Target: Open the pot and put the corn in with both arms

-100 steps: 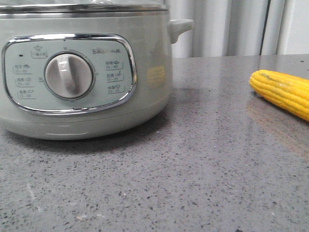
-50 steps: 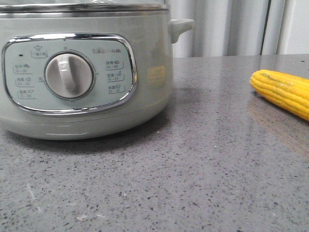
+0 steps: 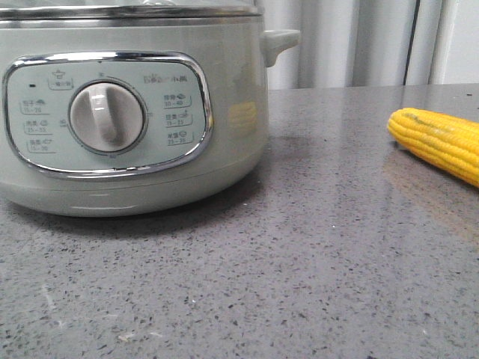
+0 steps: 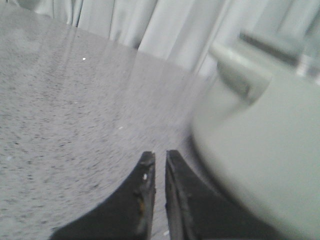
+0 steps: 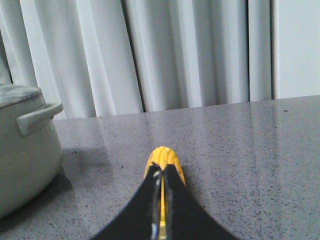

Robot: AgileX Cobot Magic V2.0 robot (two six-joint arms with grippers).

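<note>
The pot is filling the upper left with its lid on, the corn is lying at the right edge of the bench – both sets of fingers are sitting nearly together, holding nothing – so the right pair, hanging over the cob unopened, is risking nudging it into a roll.

Glossy sage-green pot with polished chrome panel frame, matt grey-white dial, polished speckled grey stone-look table, bumpy yellow corn, matt black fingers, pale pleated cloth curtain.
</note>
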